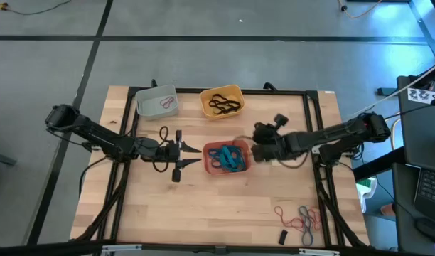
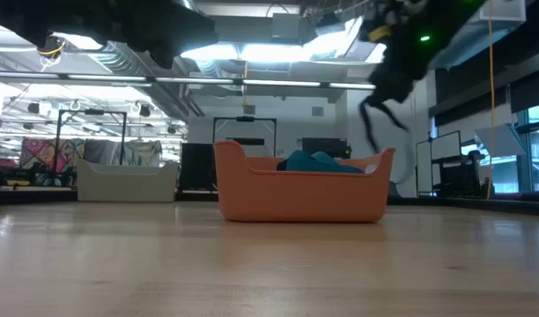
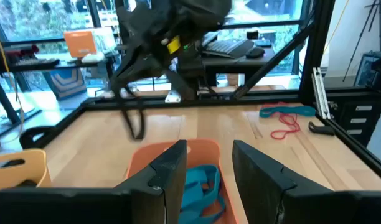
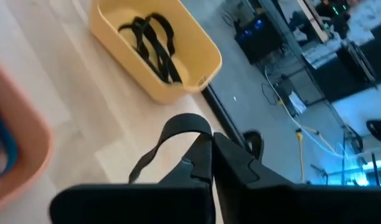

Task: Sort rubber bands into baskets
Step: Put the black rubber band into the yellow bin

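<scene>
Three baskets stand on the wooden table: a grey-white one (image 1: 157, 101) holding a red band, a yellow one (image 1: 222, 102) holding black rubber bands, and a salmon one (image 1: 227, 158) holding blue bands (image 3: 200, 183). My right gripper (image 1: 256, 149) hovers just right of the salmon basket, shut on a black rubber band (image 4: 172, 134). My left gripper (image 3: 209, 168) stands open, level, just left of the salmon basket, with nothing between its fingers. My right gripper pinches the black band between its two shut fingertips at the top of its loop (image 4: 193, 123). The fingers slant down from the table's right. The band (image 2: 373, 114) hangs slack below them, clear of the table, above the salmon basket's right end.
Loose red, blue and dark bands (image 1: 299, 219) lie near the table's front right corner, with a small black piece (image 1: 282, 235) beside them. A black metal frame (image 1: 317, 163) runs along the table's edges. Bare wood lies in front of the salmon basket.
</scene>
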Tool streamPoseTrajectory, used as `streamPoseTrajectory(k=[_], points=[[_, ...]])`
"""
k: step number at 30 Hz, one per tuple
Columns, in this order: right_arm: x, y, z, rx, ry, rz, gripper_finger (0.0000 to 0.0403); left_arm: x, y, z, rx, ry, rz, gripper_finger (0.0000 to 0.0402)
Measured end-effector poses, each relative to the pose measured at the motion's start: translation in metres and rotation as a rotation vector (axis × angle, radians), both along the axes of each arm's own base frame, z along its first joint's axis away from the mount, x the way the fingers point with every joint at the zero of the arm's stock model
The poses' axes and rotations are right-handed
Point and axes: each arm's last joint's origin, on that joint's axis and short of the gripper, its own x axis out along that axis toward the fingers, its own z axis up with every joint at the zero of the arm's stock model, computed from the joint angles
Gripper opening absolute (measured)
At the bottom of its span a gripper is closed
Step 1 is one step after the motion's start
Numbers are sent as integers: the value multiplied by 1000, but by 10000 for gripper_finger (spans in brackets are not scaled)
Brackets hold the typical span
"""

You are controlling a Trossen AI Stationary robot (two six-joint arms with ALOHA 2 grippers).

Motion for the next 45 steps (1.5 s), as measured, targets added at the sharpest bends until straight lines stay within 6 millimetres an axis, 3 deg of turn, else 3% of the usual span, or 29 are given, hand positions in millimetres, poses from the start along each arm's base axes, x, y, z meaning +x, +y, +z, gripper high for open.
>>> streamPoseTrajectory(k=[4,10,22,26,32,40,45], points=[[19,-27,8,-5,-8,73,8,0,0,1,13,-5,-1,127],[40,-71,27,23,-179,206,8,0,0,-1,2,8,0,127],[39,-150,47,42,-501,290,8,0,0,-3,-46,24,5,127],[44,-171,36,45,-533,301,7,0,0,-3,-63,29,8,127],[54,-194,5,70,-496,255,8,0,0,-3,-66,29,8,127],[66,-203,-37,173,-440,197,9,-1,0,-4,-69,33,9,127],[64,-202,-47,238,-404,165,51,-1,0,-4,-68,33,9,127]])
